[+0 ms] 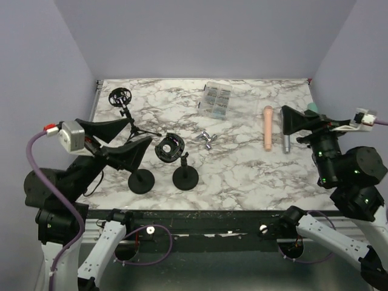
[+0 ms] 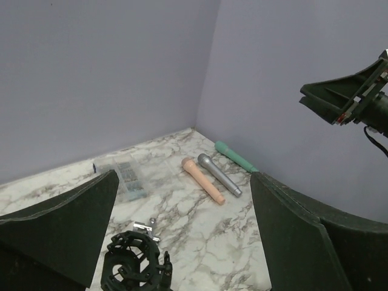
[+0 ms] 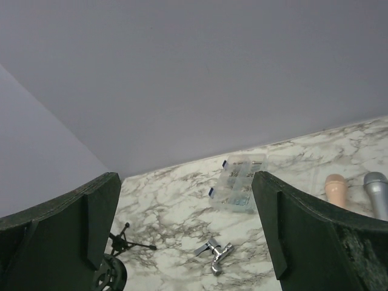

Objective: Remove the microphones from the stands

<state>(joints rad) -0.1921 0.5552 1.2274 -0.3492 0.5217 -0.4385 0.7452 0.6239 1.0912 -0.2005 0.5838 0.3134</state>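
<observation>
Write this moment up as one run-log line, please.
left gripper: jaws open, empty | right gripper: jaws open, empty | microphones: three lying on table | stands: no microphone in them

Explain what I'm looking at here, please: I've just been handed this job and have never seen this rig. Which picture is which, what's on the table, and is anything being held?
These are two robot arms bolted at the near table edge. The overhead picture looks down from behind them: left gripper on the left, right gripper on the right. The other two pictures come from cameras on each wrist; the dark wedges at their sides are that gripper's own fingers.

On the marble table lie three microphones side by side at the right: a peach one, a grey one, and a green one by the wall. Left of centre stand two round-based stands, one with an empty ring mount, plus a small tripod stand. There is also a clear plastic box and a small metal part.

Both grippers look open, holding nothing.
</observation>
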